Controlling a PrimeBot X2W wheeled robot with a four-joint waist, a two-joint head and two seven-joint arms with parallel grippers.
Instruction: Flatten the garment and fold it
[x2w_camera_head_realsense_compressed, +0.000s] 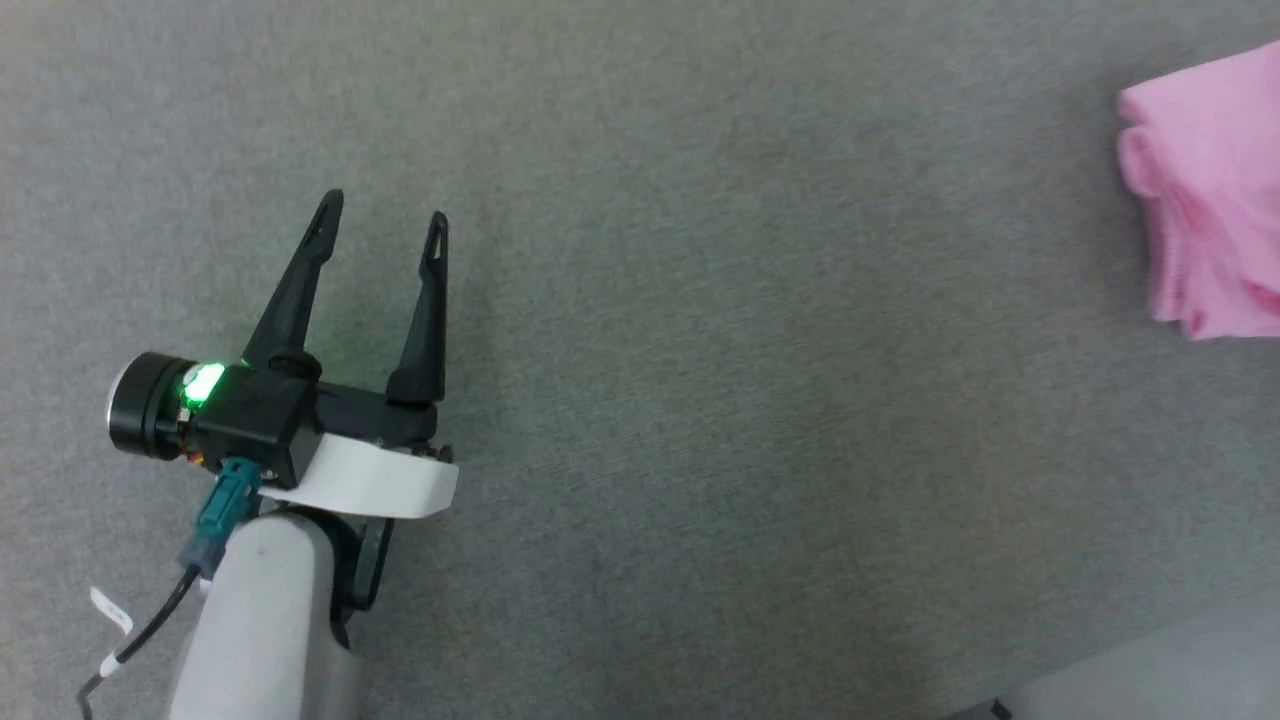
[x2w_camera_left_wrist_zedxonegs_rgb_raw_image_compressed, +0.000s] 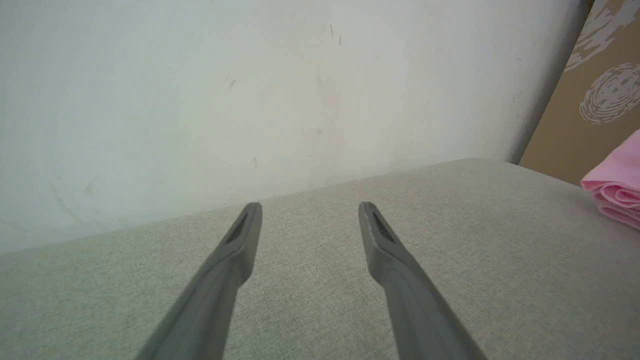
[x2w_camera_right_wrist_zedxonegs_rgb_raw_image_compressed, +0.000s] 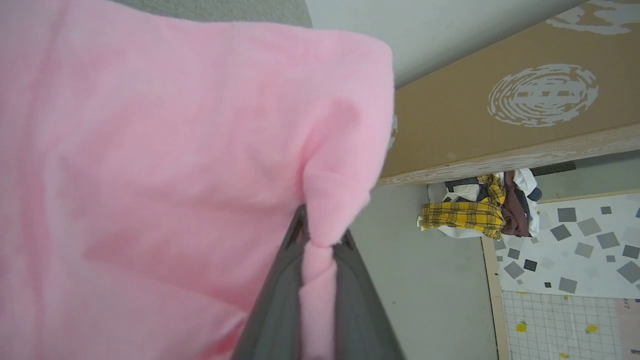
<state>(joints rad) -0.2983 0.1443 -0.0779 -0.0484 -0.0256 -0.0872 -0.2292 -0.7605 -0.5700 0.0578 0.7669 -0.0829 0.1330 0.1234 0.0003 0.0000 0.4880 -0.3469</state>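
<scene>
The garment (x2w_camera_head_realsense_compressed: 1215, 190) is plain light pink cloth, bunched in folds at the right edge of the head view on the grey fabric surface (x2w_camera_head_realsense_compressed: 700, 350). In the right wrist view the garment (x2w_camera_right_wrist_zedxonegs_rgb_raw_image_compressed: 160, 150) hangs close before the camera, and my right gripper (x2w_camera_right_wrist_zedxonegs_rgb_raw_image_compressed: 317, 240) is shut on a pinched fold of it between the dark fingers. My left gripper (x2w_camera_head_realsense_compressed: 382, 218) stands open at the lower left of the head view, far from the cloth, with nothing between its fingers. The left wrist view shows that gripper (x2w_camera_left_wrist_zedxonegs_rgb_raw_image_compressed: 309, 209) open over the surface, with a layered edge of the garment (x2w_camera_left_wrist_zedxonegs_rgb_raw_image_compressed: 617, 192) at the far right.
A pale wall (x2w_camera_left_wrist_zedxonegs_rgb_raw_image_compressed: 250, 100) rises behind the grey surface. A brown patterned board (x2w_camera_right_wrist_zedxonegs_rgb_raw_image_compressed: 500, 120) leans beside it. On the floor beyond lies a pile of clothes (x2w_camera_right_wrist_zedxonegs_rgb_raw_image_compressed: 480, 207) with yellow plaid, next to a tiled mat (x2w_camera_right_wrist_zedxonegs_rgb_raw_image_compressed: 570, 250).
</scene>
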